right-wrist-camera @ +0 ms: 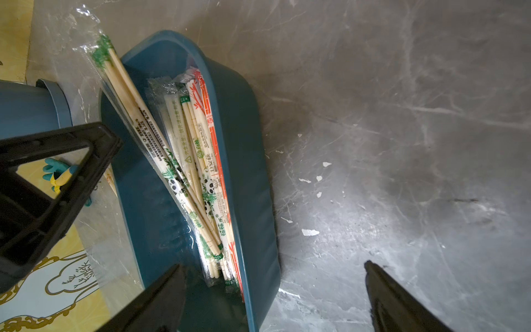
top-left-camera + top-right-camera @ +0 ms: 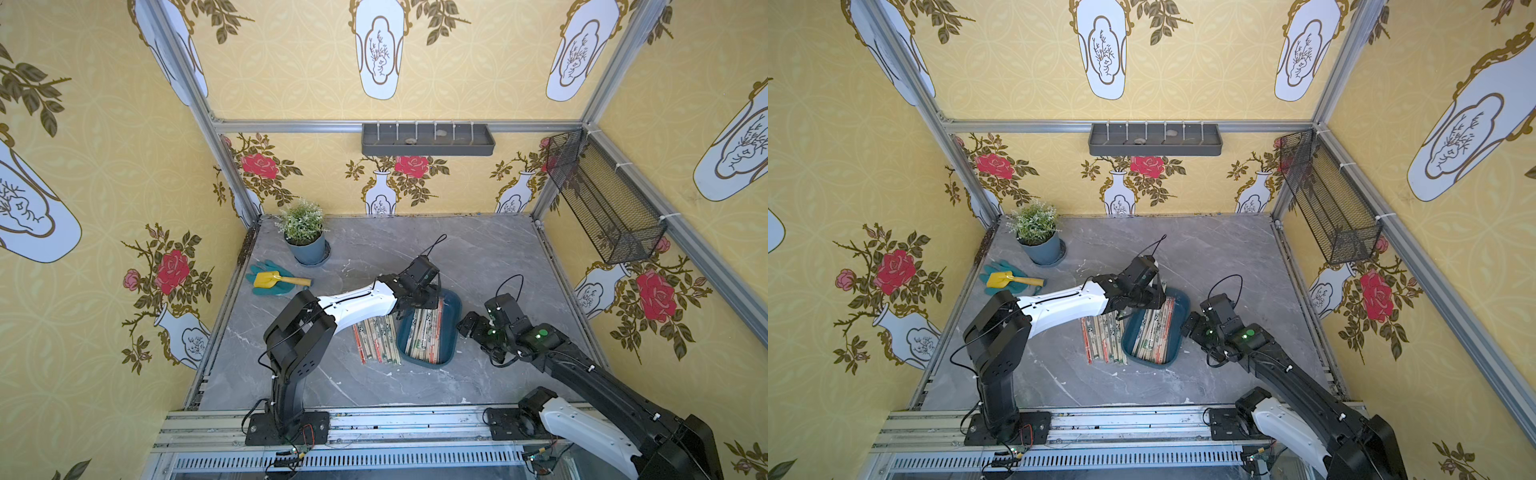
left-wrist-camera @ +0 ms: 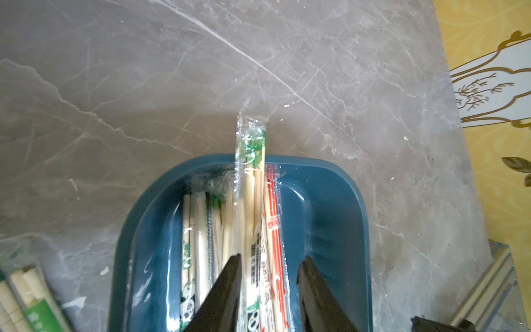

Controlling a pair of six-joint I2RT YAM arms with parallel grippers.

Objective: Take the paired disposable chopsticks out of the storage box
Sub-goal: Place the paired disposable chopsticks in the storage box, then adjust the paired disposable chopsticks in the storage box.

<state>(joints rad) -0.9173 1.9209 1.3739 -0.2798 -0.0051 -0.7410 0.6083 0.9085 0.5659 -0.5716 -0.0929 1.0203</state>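
Hovering low in the left wrist view, the left gripper point(image 3: 270, 260) has its jaws spread either side of two sleeves, nothing pinched yet. Between them run a green-printed pair point(image 3: 253, 178) and, just beside it on the right of the frame, a red-striped pair point(image 3: 275, 218). My call: this is the pick, and it wants one pair only. So nudge left, centre on the green one, which looks to ride on top, and close squarely across its width. Farther up the frame that sleeve's end pokes over the rim of the storage box point(image 3: 339, 184), so a straight lift first, then away, should clear it without dragging neighbours. In a top view the right gripper point(image 2: 463, 326) sits just beside the box's right edge, jaws wide apart in its wrist view, handy to steady it. The other paired disposable chopsticks point(image 2: 424, 332) lie in the box. A laid-out row point(image 2: 376, 338) lies on the marble tabletop point(image 2: 332, 386) left of it.
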